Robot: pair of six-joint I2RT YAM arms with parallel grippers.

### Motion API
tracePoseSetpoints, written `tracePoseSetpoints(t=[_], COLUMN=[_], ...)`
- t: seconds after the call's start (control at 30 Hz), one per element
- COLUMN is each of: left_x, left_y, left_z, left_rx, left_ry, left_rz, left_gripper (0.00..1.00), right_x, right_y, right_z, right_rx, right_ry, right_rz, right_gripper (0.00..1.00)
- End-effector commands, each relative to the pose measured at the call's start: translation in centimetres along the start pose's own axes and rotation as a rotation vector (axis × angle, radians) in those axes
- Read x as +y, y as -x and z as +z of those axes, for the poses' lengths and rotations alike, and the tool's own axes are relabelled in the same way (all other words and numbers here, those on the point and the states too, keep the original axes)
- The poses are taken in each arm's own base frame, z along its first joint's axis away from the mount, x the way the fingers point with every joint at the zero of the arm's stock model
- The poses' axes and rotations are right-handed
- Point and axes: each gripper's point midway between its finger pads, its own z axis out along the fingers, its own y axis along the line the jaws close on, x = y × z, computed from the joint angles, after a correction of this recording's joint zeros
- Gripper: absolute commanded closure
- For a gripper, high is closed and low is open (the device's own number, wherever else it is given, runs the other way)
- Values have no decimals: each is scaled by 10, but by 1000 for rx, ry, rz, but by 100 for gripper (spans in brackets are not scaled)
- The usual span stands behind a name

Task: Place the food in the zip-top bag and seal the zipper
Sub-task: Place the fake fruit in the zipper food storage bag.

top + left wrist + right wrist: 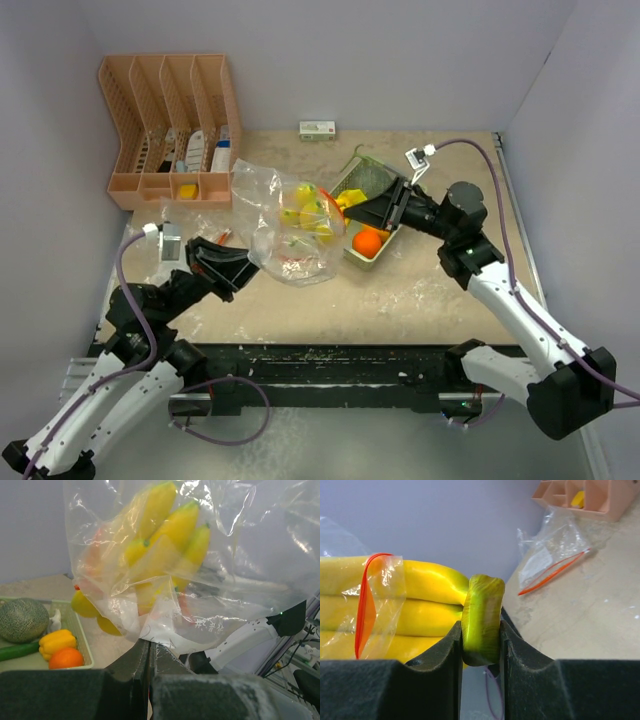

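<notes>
- Pinching the green stem (482, 600) of the banana bunch (420, 605), the right gripper (481, 635) has its jaws part-closed, one pad flat on each side of the stem. Gripping that stub leaves the yellow fruit free to lead into the bag.
- Clamped fully closed on a fold of the zip-top bag (250, 555), the left gripper (150, 655) holds the plastic up off the table. I judge this is to keep the mouth hanging open towards the other arm.
- Draped over the bananas is the bag's orange zipper strip (365, 600), and from the left wrist the fruit shows through the film. The bunch looks partway through the mouth and is not yet released.
- Waiting in the pale green basket (82, 635), just beside the bag, is the rest of the food: melon (22, 620), cucumber (17, 651), orange (66, 658) and a small white piece (55, 620), plus a yellow pepper (57, 642).
- Farther out, a second bag (550, 575) lies flat on the table, near the pink organiser (170, 130) at the back left.
- Likely snag: the limp film could fold over the bunch's tips and block it from going deeper.
</notes>
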Motion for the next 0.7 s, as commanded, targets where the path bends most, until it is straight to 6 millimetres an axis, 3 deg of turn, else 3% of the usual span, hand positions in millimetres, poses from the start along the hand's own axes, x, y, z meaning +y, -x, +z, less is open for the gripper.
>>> tracePoseSetpoints(t=[0.0, 0.17, 0.43, 0.67], left_x=[3, 19, 27, 46], left_y=[-16, -25, -41, -64], left_z=[-8, -9, 19, 25], left_rx=[9, -8, 32, 25], left_ry=[-10, 42, -23, -13], left_rz=[-42, -36, -63, -114], left_gripper=[100, 100, 100, 100], right_x=[52, 76, 104, 130], right_y=[12, 13, 20, 32], right_z=[-3, -9, -28, -36], right_rx=[-15, 9, -46, -131], right_ry=[256, 374, 496, 681], right_rz=[48, 91, 165, 343], right_gripper=[100, 100, 100, 100])
